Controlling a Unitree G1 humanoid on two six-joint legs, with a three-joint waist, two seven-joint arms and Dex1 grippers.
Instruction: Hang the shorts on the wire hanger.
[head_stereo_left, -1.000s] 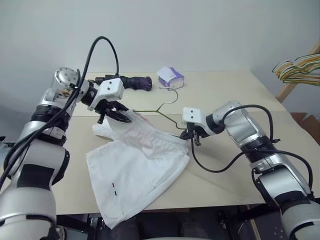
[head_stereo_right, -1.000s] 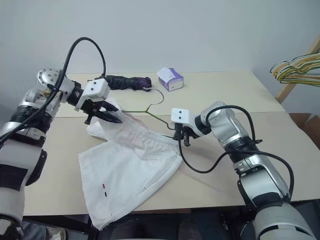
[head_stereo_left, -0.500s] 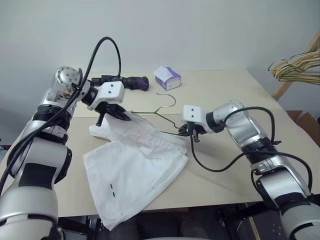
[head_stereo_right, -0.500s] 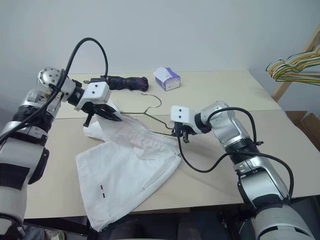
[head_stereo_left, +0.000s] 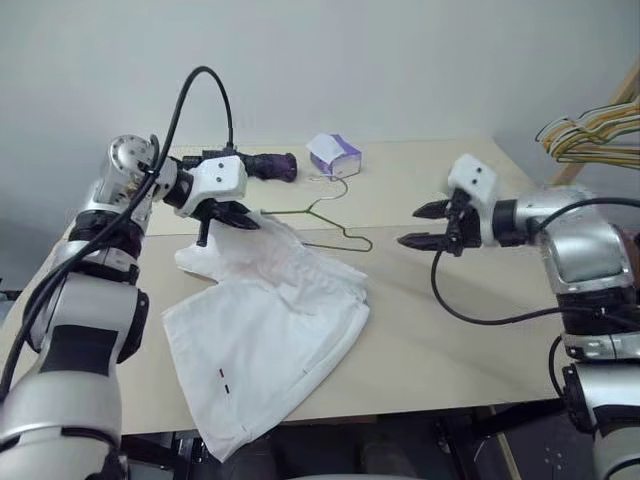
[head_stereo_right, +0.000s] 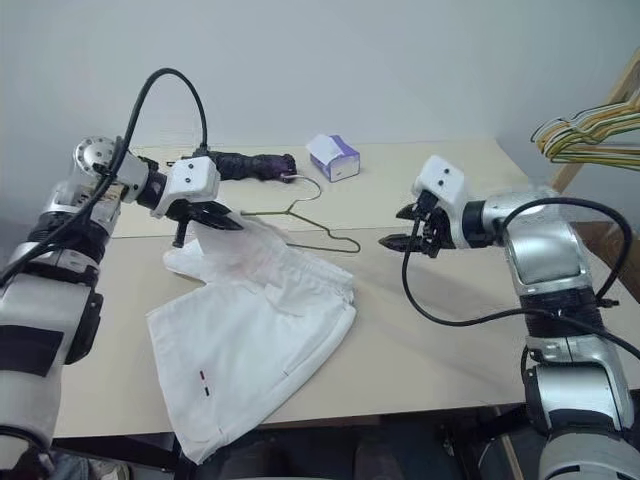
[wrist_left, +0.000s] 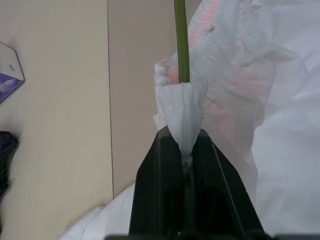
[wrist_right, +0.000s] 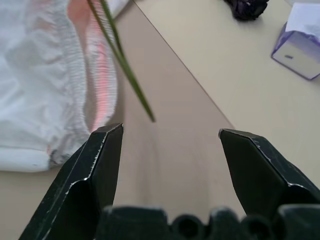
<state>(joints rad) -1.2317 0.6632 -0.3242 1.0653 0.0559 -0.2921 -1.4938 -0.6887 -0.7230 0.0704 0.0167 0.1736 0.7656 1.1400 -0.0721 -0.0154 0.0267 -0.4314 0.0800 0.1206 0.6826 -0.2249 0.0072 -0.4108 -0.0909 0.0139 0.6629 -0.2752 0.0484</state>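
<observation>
Now right hand (head_stereo_left: 418, 226) hovers agape, left hand (head_stereo_left: 243, 220) pinching shorts (head_stereo_left: 270, 320).

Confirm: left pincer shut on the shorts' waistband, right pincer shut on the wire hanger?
Not quite. The left pincer is shut on the waistband of the shorts, but the right pincer is open and holds nothing, clear of the wire hanger. The right wrist view shows it.
</observation>
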